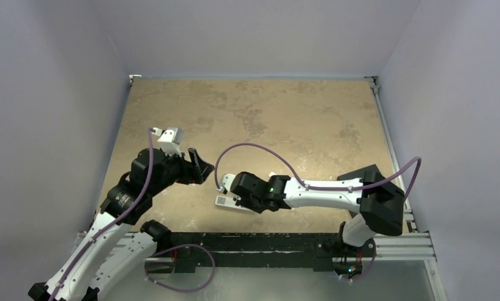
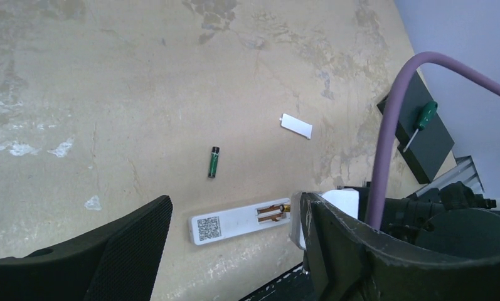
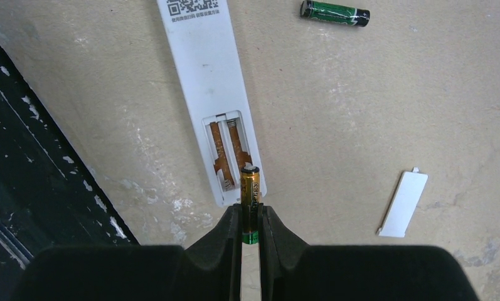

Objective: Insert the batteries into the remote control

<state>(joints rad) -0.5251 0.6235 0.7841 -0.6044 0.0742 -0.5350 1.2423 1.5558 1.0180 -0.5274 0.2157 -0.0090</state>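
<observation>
The white remote control (image 3: 200, 59) lies back up, with its battery recess (image 3: 229, 147) open and empty. It also shows in the top view (image 1: 224, 202) and the left wrist view (image 2: 234, 224). My right gripper (image 3: 250, 216) is shut on the gold-copper battery (image 3: 250, 188) and holds it lengthwise, its tip just over the near end of the recess's right slot. The dark green battery (image 3: 335, 12) lies loose on the table beyond the remote, and shows in the left wrist view (image 2: 214, 162) too. My left gripper (image 2: 234, 207) is open and empty, hovering near the remote's QR-code end.
The white battery cover (image 3: 403, 204) lies on the table to the right of the remote. A black flat pad (image 2: 432, 147) with a green-handled screwdriver (image 2: 425, 118) on it sits near the right arm. The black base rail (image 3: 40, 163) runs close along the remote's side.
</observation>
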